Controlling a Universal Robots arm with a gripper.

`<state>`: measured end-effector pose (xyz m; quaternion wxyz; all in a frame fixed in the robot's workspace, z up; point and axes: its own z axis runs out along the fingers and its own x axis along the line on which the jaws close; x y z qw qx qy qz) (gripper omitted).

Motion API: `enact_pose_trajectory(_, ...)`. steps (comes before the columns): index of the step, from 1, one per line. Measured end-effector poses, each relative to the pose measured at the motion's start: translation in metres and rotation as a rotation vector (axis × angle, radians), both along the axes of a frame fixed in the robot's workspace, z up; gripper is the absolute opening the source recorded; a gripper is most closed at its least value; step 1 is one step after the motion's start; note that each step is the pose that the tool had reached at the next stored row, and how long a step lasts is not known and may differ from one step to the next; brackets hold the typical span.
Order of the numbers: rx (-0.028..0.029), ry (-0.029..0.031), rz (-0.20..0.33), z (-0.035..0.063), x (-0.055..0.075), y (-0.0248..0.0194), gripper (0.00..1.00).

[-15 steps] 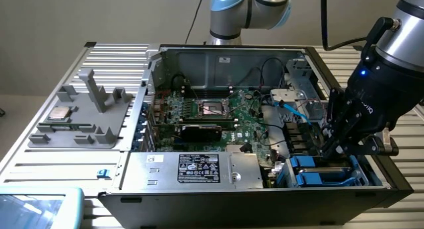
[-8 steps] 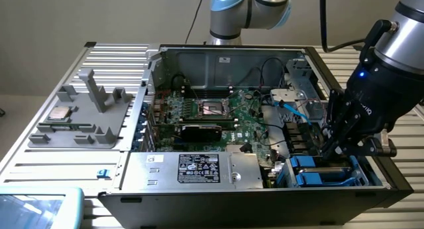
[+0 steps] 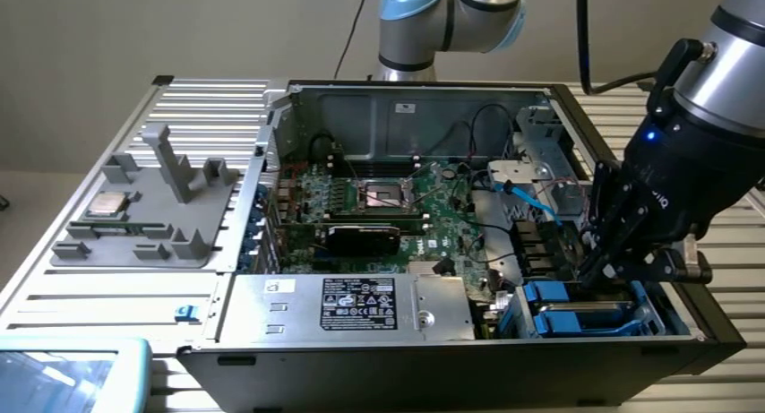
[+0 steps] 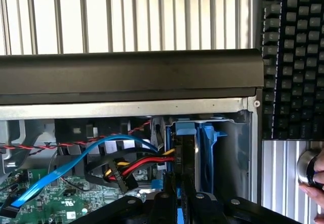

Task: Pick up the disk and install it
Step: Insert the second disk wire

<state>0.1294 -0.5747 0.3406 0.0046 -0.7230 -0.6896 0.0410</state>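
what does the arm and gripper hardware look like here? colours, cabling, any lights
Arm: silver-grey metal tube segments, light blue joint caps. Wrist section is silver, ending in a bulky black gripper with slim black fingers. A small blue indicator light glows on the black housing. A black cable runs down beside the arm.

The exterior view looks down at an angle from above and in front of the open computer case (image 3: 395, 225), far enough back to take in the whole case and the slatted counter (image 3: 72, 288) around it. The wrist view sits close above the blue drive bay (image 4: 202, 148), looking nearly straight down into the open case. Both views share that bay (image 3: 586, 310) and the adjoining cables.
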Motion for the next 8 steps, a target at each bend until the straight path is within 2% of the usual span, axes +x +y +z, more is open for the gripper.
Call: enact_pose_trajectory(8,0.0075,-0.0058,-0.005,-0.0017,0.0,0.0,0.16)
